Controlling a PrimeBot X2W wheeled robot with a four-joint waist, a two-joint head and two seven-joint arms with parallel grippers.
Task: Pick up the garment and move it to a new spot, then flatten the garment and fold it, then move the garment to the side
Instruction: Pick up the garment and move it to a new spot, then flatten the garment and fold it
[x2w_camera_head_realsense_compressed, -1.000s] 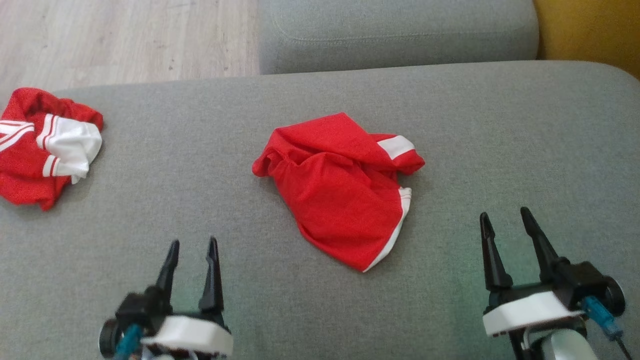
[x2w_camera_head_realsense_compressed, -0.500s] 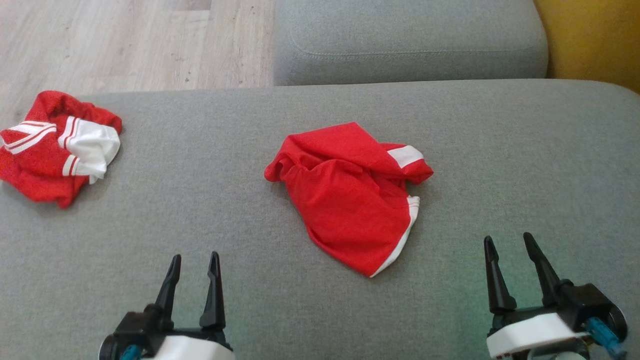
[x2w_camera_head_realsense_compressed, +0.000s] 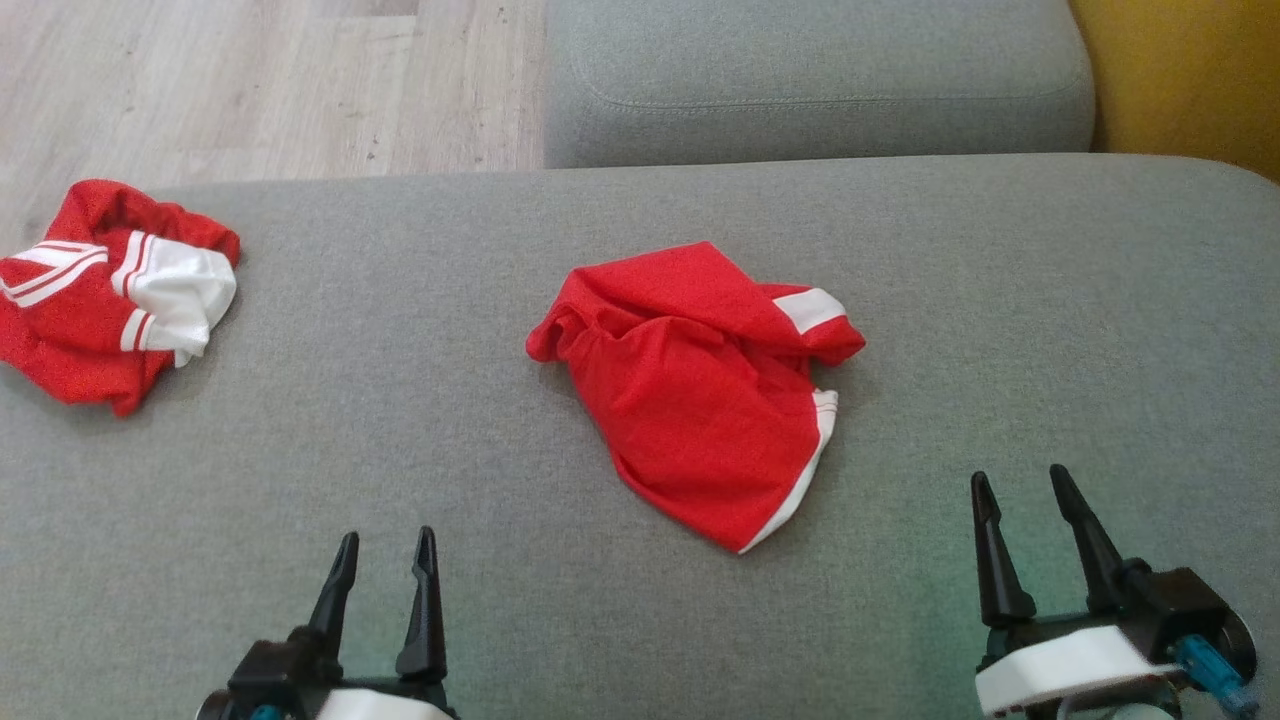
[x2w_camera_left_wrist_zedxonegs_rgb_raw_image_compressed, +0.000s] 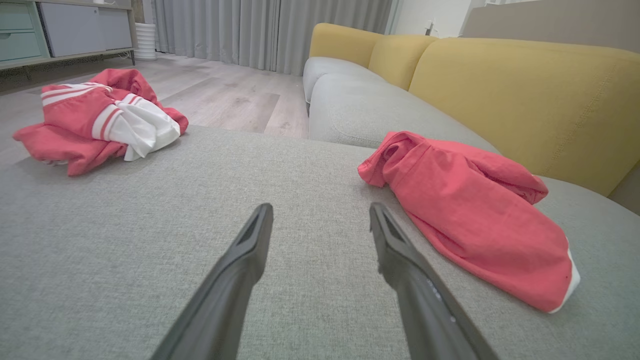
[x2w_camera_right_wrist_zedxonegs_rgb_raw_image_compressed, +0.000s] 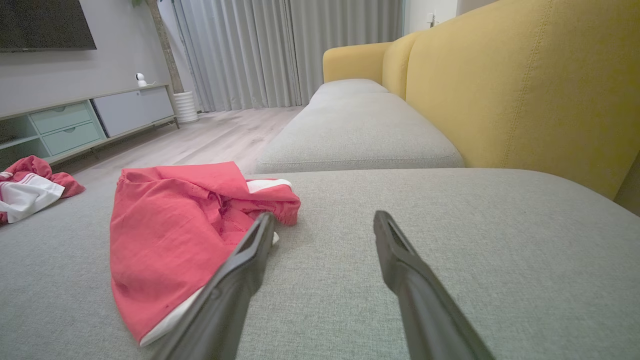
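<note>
Two tools, both spread wide and empty: left tool (x2w_camera_head_realsense_compressed: 388, 535) and right tool (x2w_camera_head_realsense_compressed: 1019, 473) hover low over the grey sofa cushion (x2w_camera_head_realsense_compressed: 300, 440). The garment (x2w_camera_head_realsense_compressed: 690, 400), red with white trim, lies crumpled mid-cushion between them, nearer the right tool, touching neither. Judged thin, limp and light; it will drape and bunch when lifted. Best hold: the raised ridge of folds at its far end, or the white-edged hem. A red-and-white bundle (x2w_camera_head_realsense_compressed: 100, 300) sits well apart, far left.
</note>
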